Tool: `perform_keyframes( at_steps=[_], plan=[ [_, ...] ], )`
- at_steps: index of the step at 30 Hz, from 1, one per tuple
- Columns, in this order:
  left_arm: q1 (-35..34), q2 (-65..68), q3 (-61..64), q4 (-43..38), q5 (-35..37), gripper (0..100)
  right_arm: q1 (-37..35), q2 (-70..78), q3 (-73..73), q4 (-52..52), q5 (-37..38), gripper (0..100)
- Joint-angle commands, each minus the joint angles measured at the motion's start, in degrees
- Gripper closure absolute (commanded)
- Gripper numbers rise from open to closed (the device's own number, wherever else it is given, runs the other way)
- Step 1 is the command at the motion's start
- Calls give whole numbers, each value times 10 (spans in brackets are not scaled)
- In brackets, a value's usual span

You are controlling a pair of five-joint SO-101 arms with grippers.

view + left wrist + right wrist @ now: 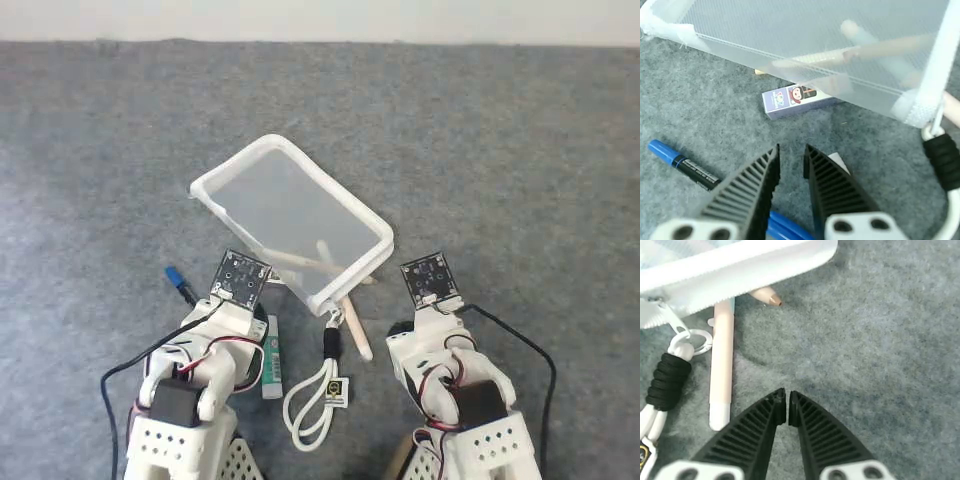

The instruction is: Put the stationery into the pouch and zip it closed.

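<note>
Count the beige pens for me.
2. One beige pen lies beside the lanyard, its far end hidden by the pouch. The second pen lies crosswise, seen through the mesh, its tip poking past the pouch edge. Others could be hidden.

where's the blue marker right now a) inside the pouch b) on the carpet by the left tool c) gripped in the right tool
b, the blue marker lies on the carpet near the left tool, outside the pouch
</note>
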Motion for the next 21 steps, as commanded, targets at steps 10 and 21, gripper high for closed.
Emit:
perform_keyframes(
  at_steps=[10, 21],
  plan=[
    [-4, -2, -10, 3, -7, 924, -3, -14, 11, 7, -3, 991],
    [-113, -2, -8, -33, -4, 924, 0, -19, 9, 1, -1, 989]
  ],
)
